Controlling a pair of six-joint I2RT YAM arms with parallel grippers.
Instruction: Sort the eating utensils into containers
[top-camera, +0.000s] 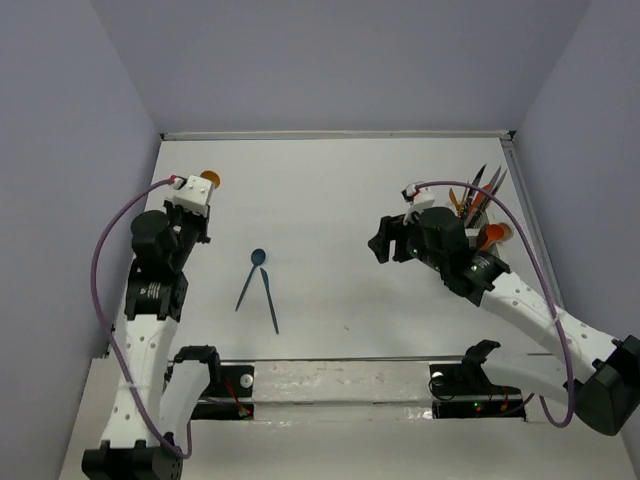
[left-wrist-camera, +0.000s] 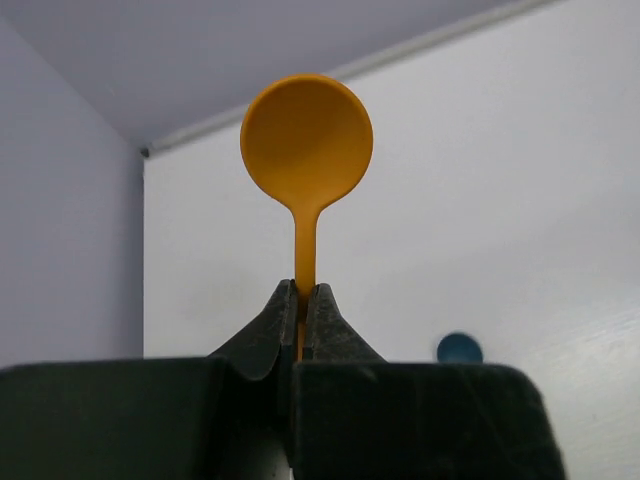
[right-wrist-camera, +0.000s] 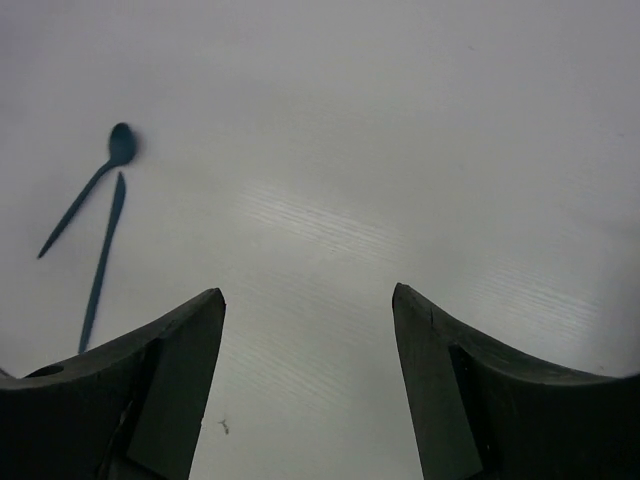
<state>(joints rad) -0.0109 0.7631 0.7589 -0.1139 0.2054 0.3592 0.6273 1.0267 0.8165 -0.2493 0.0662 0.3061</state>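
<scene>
The tabletop (top-camera: 340, 190) carries the white caddy (top-camera: 482, 218) at its far right. The caddy is mostly hidden behind my right arm, with several utensils (top-camera: 487, 188) poking out of it. My left claw (left-wrist-camera: 303, 300) is clamped tight on the handle of an orange spoon (left-wrist-camera: 306, 135), held up at the far left. My right claw (right-wrist-camera: 308, 300) gapes wide, holding nothing, near the caddy. A blue spoon (top-camera: 248, 283) and blue knife (top-camera: 270, 300) lie just beside each other, left of centre.

I judge I'm mid-carry. Next the orange spoon must cross to the caddy, well apart, and drop into the matching compartment. I can read no writing.
</scene>
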